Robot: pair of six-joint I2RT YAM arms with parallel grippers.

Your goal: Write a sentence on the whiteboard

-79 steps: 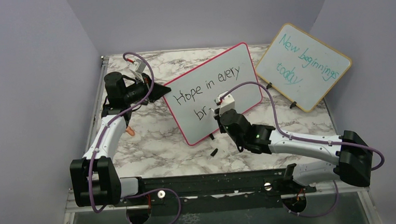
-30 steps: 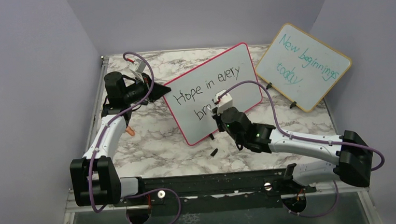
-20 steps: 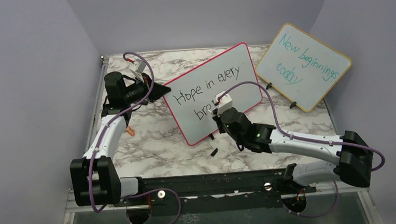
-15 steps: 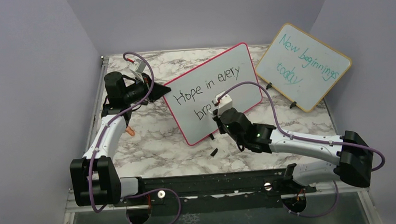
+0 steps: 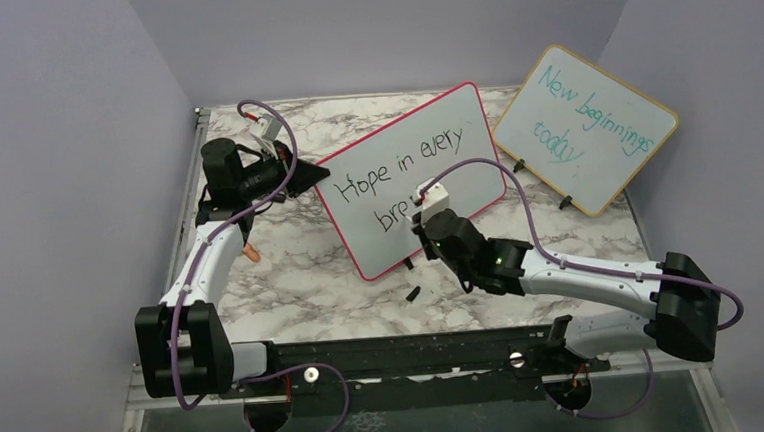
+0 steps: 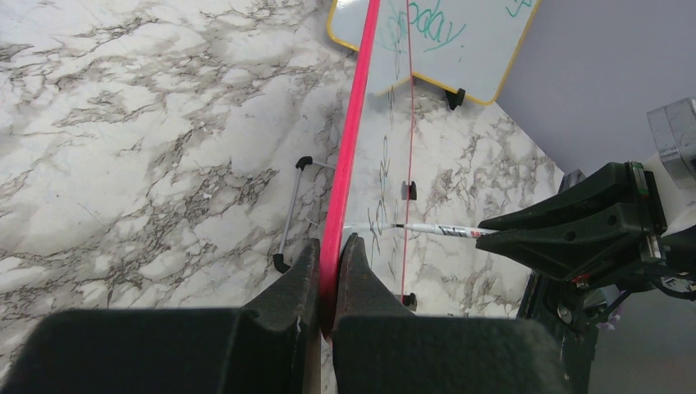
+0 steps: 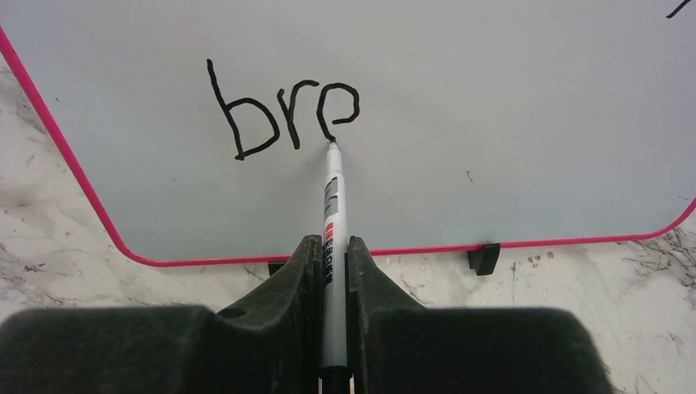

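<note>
Grown from "br" to an unfinished "bre" — sentence (image 5: 405, 166) on whiteboard (image 5: 467, 121), propped mid-table (image 5: 302, 281). Clamped on marker (image 7: 331, 197) with right gripper (image 7: 332, 246), tip at the "e"; pinched at pink edge with left gripper (image 6: 332, 254).

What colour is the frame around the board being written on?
Pink-red, clearest in the right wrist view: the whiteboard frame.

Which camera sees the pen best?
The right wrist camera. The pen runs up the middle from the right gripper, its tip on the whiteboard at the letters "bre". The left wrist camera shows it thin, from the side; the top camera barely shows it.
</note>
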